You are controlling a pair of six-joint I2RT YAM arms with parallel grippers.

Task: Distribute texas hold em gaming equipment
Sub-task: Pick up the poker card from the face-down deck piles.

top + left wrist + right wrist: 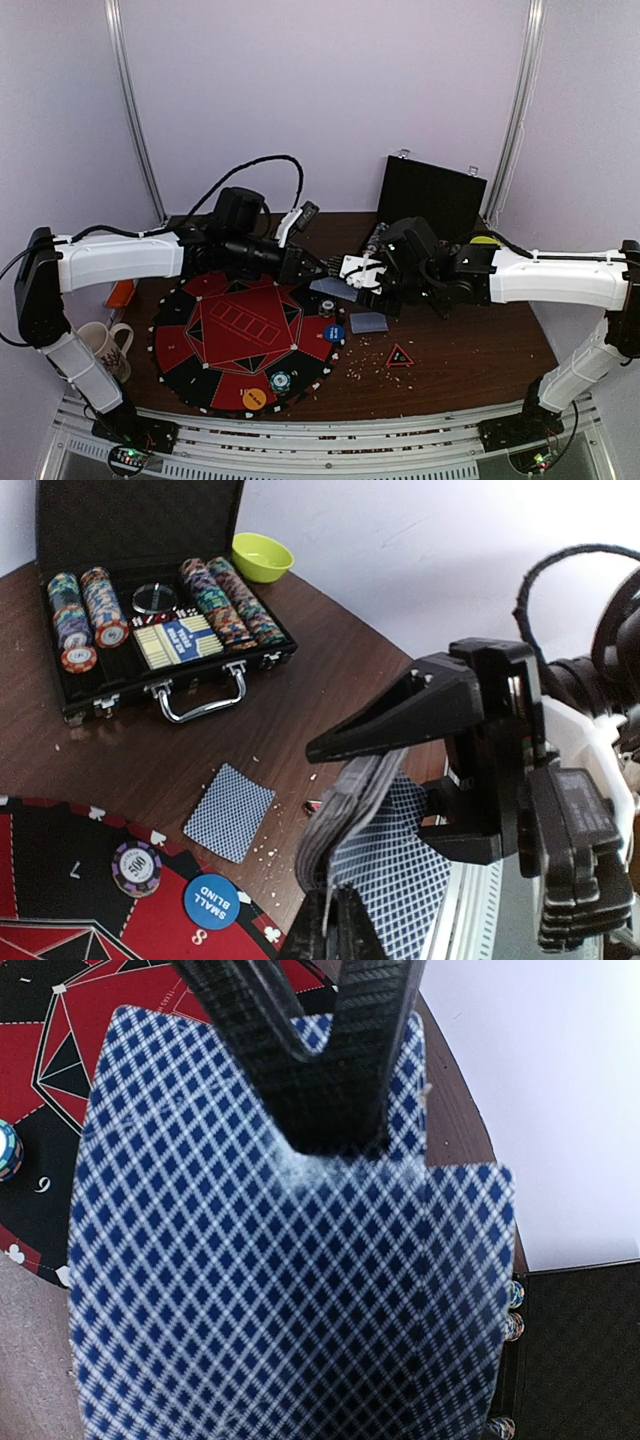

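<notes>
My right gripper (352, 276) is shut on a deck of blue-backed playing cards (350, 810) held edge-up above the table; the deck (280, 1290) fills the right wrist view and hides that gripper's own fingers. My left gripper (338, 920) sits at the deck's lower edge, its fingers (300, 1070) a sliver apart with one card's edge in the gap. A single card (230, 812) lies face down on the wood. A blue "small blind" disc (212, 901) and a striped chip (137, 866) lie on the red-and-black mat (240, 335). An orange disc (254, 399) and another chip (280, 380) lie at its near rim.
An open black chip case (150, 610) with rows of chips stands at the back right, a yellow bowl (262, 556) behind it. A mug (105, 345) stands left of the mat. A small red triangle (400, 356) and crumbs lie on the wood to the right.
</notes>
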